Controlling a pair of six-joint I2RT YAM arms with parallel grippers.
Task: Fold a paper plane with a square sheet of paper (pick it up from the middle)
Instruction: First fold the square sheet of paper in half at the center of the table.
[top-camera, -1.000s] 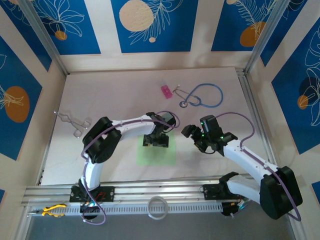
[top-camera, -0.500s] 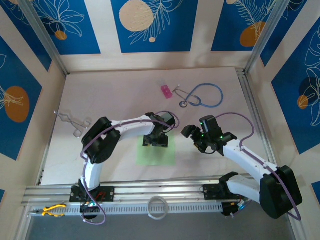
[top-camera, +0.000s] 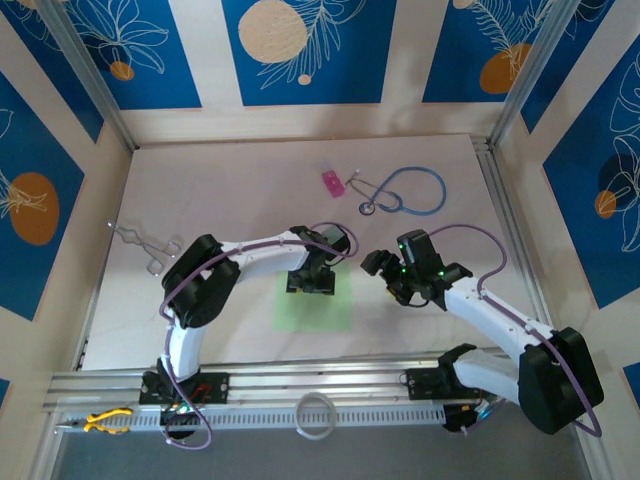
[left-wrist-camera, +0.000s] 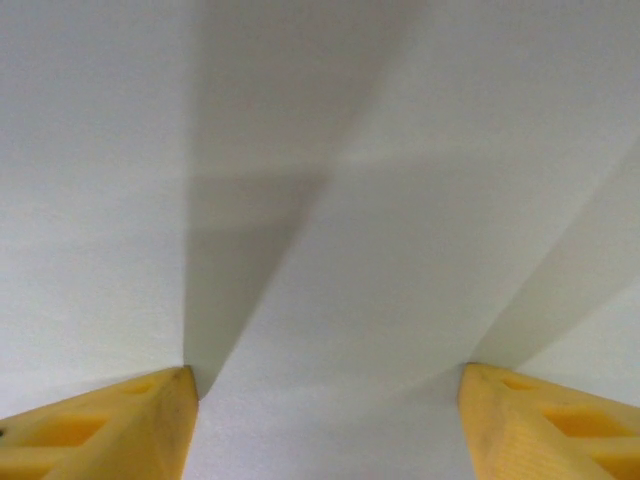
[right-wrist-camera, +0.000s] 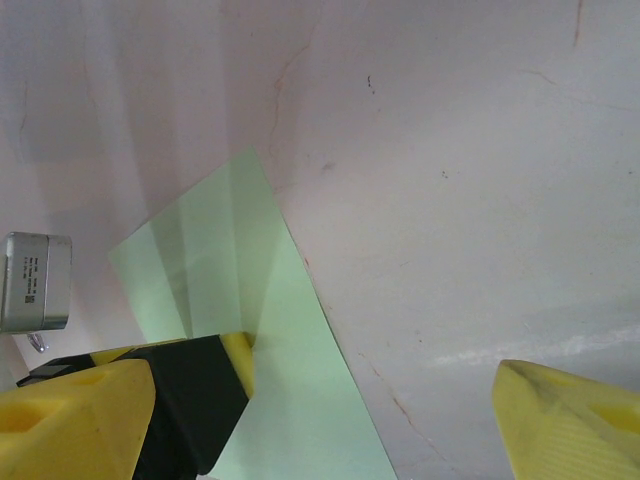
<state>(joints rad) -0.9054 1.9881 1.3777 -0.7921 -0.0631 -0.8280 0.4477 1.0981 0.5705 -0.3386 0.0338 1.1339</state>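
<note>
The square sheet of paper (top-camera: 313, 307) lies flat on the table, light green, in front of the left arm. My left gripper (top-camera: 313, 282) stands on the sheet's far edge, pointing down. Its yellow fingers (left-wrist-camera: 110, 425) are spread apart, tips against a pale surface with a faint crease (left-wrist-camera: 330, 250), nothing pinched between them. My right gripper (top-camera: 393, 276) hovers open just right of the sheet. Its view shows the sheet's green corner (right-wrist-camera: 270, 320) and one black-and-yellow finger of the left gripper (right-wrist-camera: 200, 395) resting on it. The paper plane is out of view.
A small pink block (top-camera: 331, 182) and a blue stethoscope (top-camera: 405, 190) lie at the back. Metal tongs (top-camera: 148, 246) sit at the left. A white ring (top-camera: 315, 414) and yellow pliers (top-camera: 105, 422) lie on the rail by the arm bases.
The left gripper stays on the sheet's far edge, its fingers slightly closer together. The right arm has hardly moved.
</note>
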